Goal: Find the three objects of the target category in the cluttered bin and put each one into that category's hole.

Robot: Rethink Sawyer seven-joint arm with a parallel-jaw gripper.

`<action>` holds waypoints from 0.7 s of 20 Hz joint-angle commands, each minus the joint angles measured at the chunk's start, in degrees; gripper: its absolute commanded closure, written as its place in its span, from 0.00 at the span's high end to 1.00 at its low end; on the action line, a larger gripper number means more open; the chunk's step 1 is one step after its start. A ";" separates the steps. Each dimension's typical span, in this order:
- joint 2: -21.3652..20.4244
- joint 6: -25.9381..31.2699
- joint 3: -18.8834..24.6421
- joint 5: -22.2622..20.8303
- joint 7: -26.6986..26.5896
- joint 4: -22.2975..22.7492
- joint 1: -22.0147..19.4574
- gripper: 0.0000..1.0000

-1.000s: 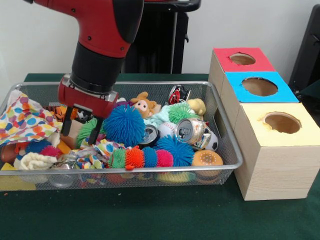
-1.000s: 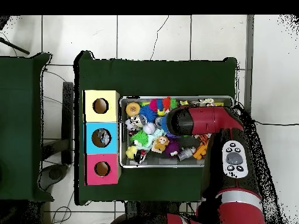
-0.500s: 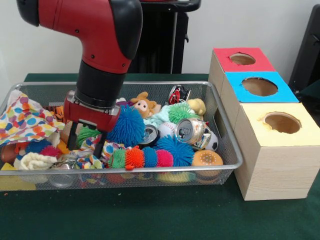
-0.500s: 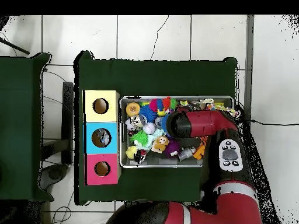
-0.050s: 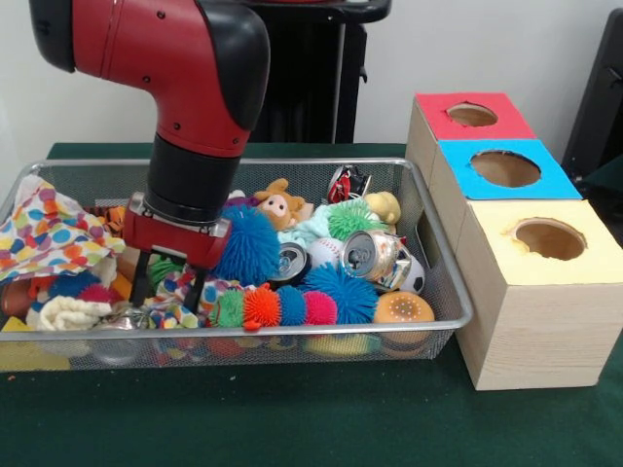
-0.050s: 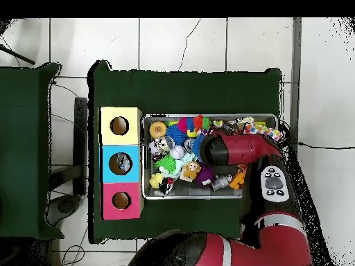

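My gripper [image 5: 164,288] hangs open and low in the wire bin [image 5: 458,304], left of its middle. Its fingers [image 5: 137,281] straddle a crumpled polka-dot cloth [image 5: 185,292] and a green spiky ball [image 5: 167,264]. A big blue spiky ball [image 5: 250,243] touches the gripper's right side. Silver cans [image 5: 375,255] lie right of centre, and a crushed can [image 5: 346,182] sits at the back. A plush monkey [image 5: 282,204] lies behind the blue ball. In the overhead view the arm [image 6: 225,149] hides the gripper.
Three boxes with holes stand right of the bin: red [image 5: 438,105], blue [image 5: 467,185], yellow [image 5: 506,255]. A large polka-dot cloth [image 5: 49,233] drapes the bin's left end. Small spiky balls [image 5: 292,306] and an orange ball [image 5: 402,309] line the front wall.
The arm has come down and shifted slightly right in the front view. The open fingers have sunk from above the clutter into the cloth and spiky balls.
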 commanded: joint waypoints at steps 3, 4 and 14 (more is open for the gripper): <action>4.55 -7.72 1.98 -1.72 4.94 3.84 -2.12 1.00; 4.50 -8.25 2.02 -1.44 5.37 4.20 -2.31 1.00; 4.80 -9.70 1.18 -0.97 5.71 4.15 -1.66 0.00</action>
